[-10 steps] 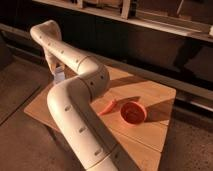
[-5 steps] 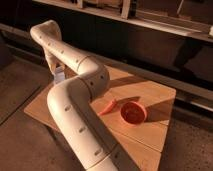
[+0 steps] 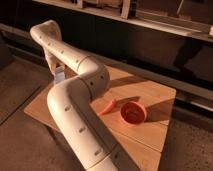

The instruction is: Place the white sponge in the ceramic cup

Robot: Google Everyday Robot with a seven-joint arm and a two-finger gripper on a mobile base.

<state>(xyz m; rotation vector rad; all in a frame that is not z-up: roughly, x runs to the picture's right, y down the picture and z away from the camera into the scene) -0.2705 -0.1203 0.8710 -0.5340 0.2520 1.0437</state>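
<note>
Arm bends over the wooden table (image 3: 150,92); the gripper (image 3: 55,70) hangs at the table's left rear edge, and I cannot tell its grip. The white sponge (image 3: 59,77) shows right at its tip. The ceramic cup (image 3: 133,113) stands mouth up, well to the right, with the carrot-shaped piece (image 3: 107,106) just beside it on the left.

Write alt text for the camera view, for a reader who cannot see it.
A white robot arm loops over a wooden table, its claw down at the table's left side with a pale white sponge at its tip. An orange-red ceramic cup sits on the table beside a carrot-shaped piece.
</note>
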